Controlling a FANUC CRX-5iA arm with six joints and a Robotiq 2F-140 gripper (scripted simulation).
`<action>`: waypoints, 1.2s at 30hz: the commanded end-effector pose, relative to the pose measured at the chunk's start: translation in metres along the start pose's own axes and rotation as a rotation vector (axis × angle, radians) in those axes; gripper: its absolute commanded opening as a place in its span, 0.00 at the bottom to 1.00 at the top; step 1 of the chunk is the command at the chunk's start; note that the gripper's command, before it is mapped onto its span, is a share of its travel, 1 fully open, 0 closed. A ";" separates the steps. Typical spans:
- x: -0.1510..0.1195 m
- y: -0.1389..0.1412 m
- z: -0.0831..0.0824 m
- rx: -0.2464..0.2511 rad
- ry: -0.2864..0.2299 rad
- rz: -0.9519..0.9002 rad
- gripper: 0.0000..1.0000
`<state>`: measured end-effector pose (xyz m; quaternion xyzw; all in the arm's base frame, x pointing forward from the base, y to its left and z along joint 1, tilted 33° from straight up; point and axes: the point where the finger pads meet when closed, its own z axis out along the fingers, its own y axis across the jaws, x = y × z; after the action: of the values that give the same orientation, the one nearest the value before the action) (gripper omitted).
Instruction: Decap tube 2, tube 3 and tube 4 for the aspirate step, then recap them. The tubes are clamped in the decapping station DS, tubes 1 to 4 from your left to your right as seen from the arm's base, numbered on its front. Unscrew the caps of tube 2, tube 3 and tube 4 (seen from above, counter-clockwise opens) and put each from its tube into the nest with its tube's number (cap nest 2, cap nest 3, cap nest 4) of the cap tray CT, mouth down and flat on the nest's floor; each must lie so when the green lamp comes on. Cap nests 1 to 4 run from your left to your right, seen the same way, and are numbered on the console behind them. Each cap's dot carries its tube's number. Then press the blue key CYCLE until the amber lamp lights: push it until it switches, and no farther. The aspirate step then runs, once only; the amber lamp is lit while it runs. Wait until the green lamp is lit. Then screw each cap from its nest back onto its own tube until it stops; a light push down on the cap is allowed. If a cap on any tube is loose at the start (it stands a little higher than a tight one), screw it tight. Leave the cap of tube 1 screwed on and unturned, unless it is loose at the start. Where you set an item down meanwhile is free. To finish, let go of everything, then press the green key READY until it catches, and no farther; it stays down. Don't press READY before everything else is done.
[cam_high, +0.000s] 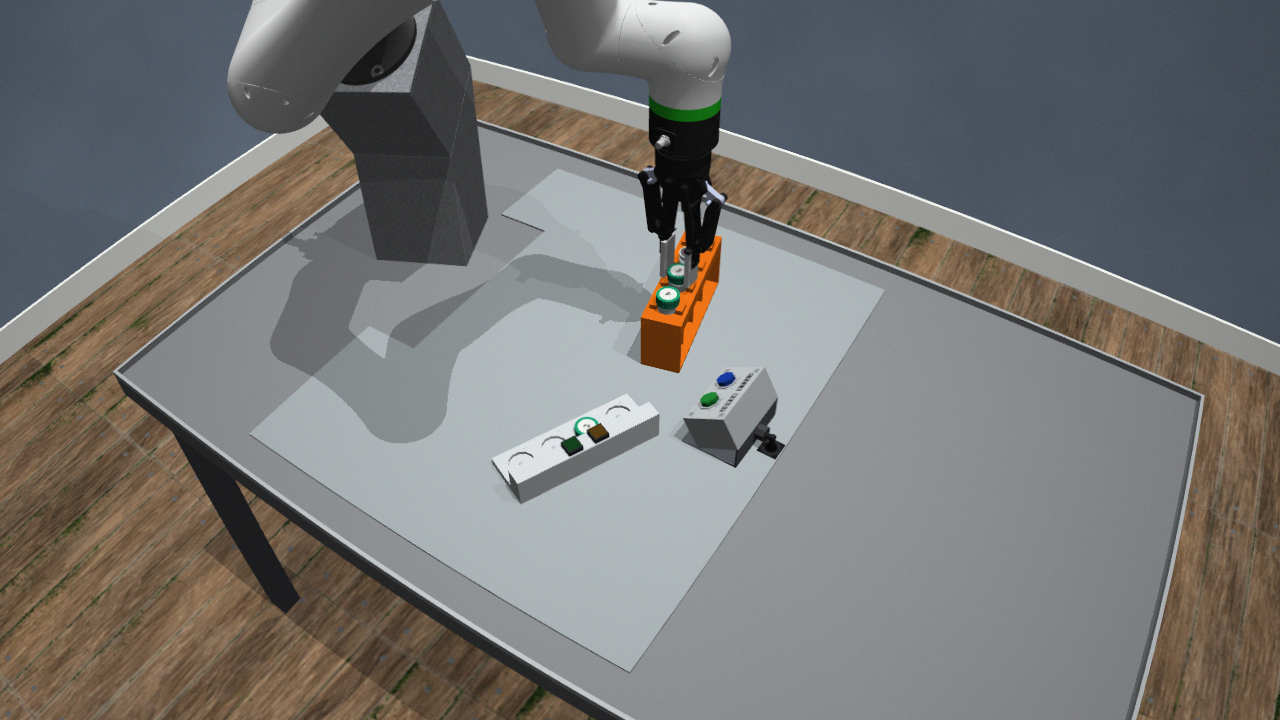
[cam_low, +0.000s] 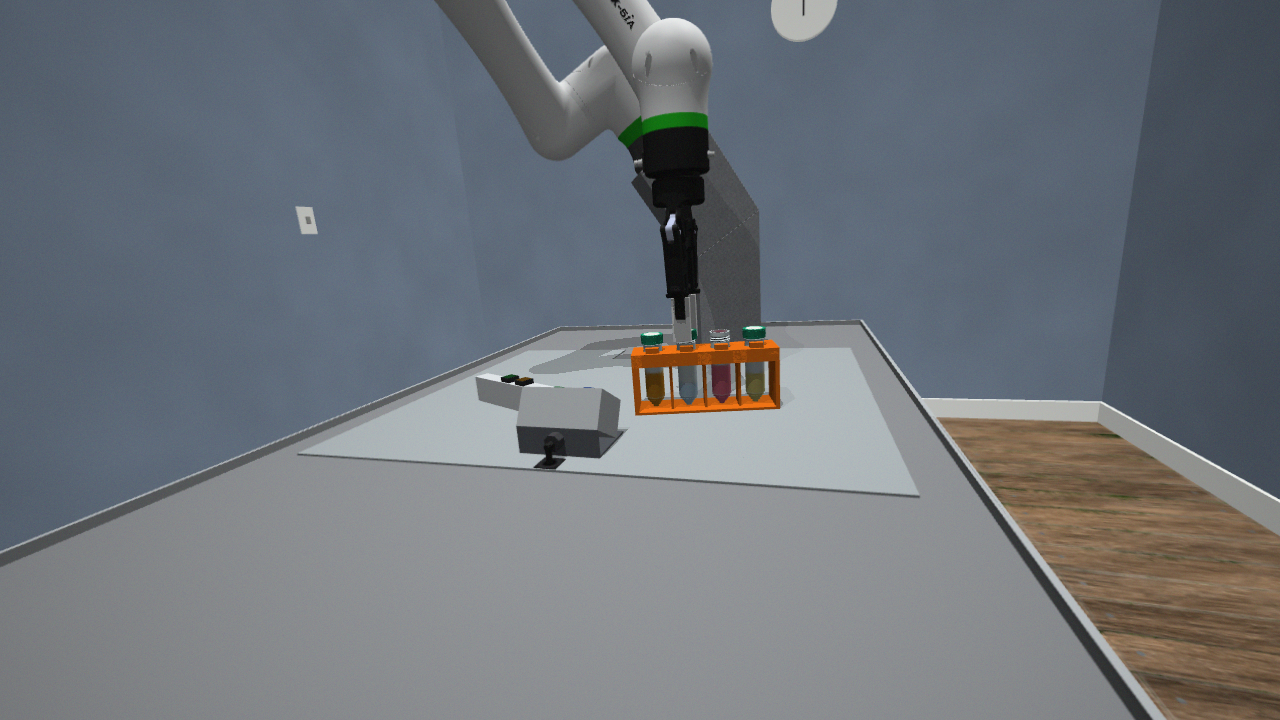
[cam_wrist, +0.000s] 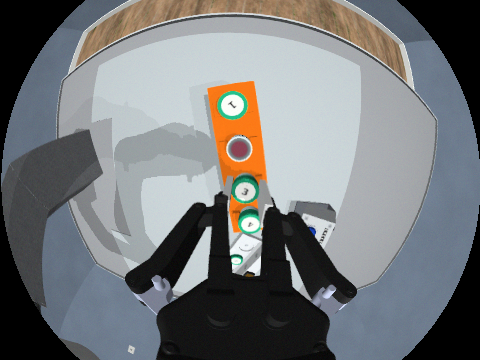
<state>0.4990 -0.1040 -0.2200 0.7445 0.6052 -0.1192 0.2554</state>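
The orange decapping station (cam_high: 662, 344) (cam_low: 707, 402) (cam_wrist: 220, 140) holds four tubes. My gripper (cam_high: 677, 271) (cam_low: 684, 338) (cam_wrist: 245, 187) stands upright over it and is shut on the green cap of tube 3 (cam_high: 677, 274) (cam_wrist: 246, 190), which sits on its tube. Tube 2 (cam_low: 719, 338) (cam_wrist: 239, 148) is open, with pink liquid. The cap of tube 4 (cam_high: 666, 297) (cam_low: 652, 338) (cam_wrist: 250, 222) and the cap of tube 1 (cam_low: 754, 333) (cam_wrist: 231, 107) are on their tubes. One green-rimmed cap (cam_high: 586, 425) (cam_wrist: 236, 262) lies in cap nest 2 of the white cap tray (cam_high: 537, 479).
The grey key box (cam_high: 729, 429) (cam_low: 568, 420) with the blue key (cam_high: 725, 378) and the green key (cam_high: 708, 399) stands right of the tray. The tray's two lamps (cam_high: 583, 438) look dark. The arm's grey pedestal (cam_high: 420, 161) stands at the back left.
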 end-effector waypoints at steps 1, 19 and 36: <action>0.000 0.000 0.000 -0.002 0.000 0.001 0.00; 0.000 0.000 0.000 -0.002 0.000 -0.523 0.00; 0.000 0.000 0.000 -0.002 0.000 -0.523 0.35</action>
<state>0.4990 -0.1042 -0.2200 0.5624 0.7772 -0.1806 0.2169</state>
